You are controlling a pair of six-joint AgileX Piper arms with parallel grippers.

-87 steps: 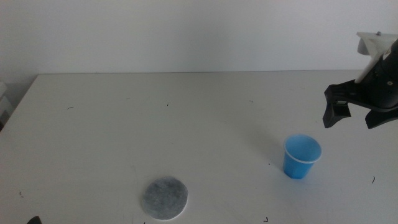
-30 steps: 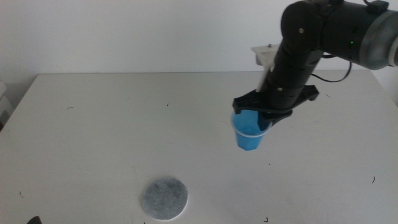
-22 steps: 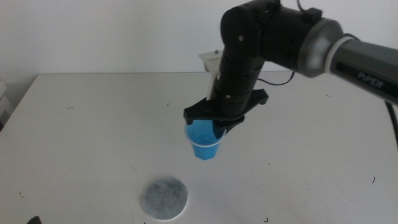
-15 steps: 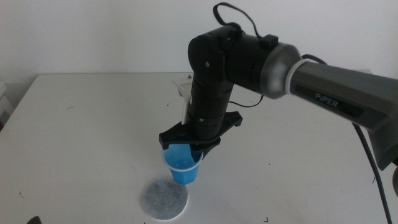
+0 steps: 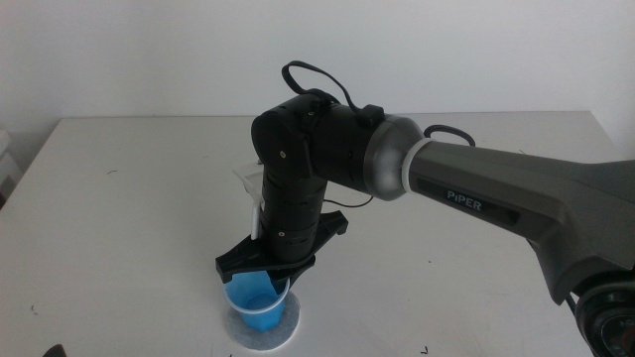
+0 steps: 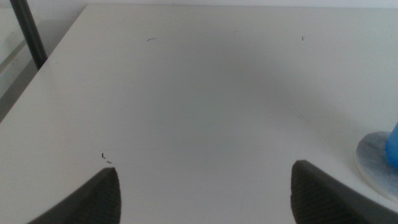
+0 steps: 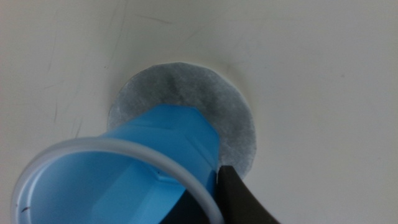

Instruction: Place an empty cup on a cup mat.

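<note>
White wall backs the pale table (image 5: 149,198), and from my remote seat the cup mat (image 5: 283,332) serves as my reference point, lying close to the table's near edge. My right gripper (image 5: 260,270) sits directly above the cup mat, its dark jaws closed on the upper part of the cup (image 5: 256,302), just under the pale rim. The cup stays upright in the middle view, its mouth open upward, and its base is over the mat; I cannot tell from any view whether the base actually touches the felt or sits a hair above it. From the right wrist camera I look down into the cup (image 7: 118,174), whose blue body covers a good part of the cup mat (image 7: 205,106), with grey felt showing around its far side. My left gripper (image 6: 205,186) waits off to the mat's side, low over bare table, with its jaws spread wide and nothing between them. In that left wrist view the cup mat (image 6: 373,162) peeks in at the picture's edge with a sliver of the blue cup (image 6: 393,143) over it.
</note>
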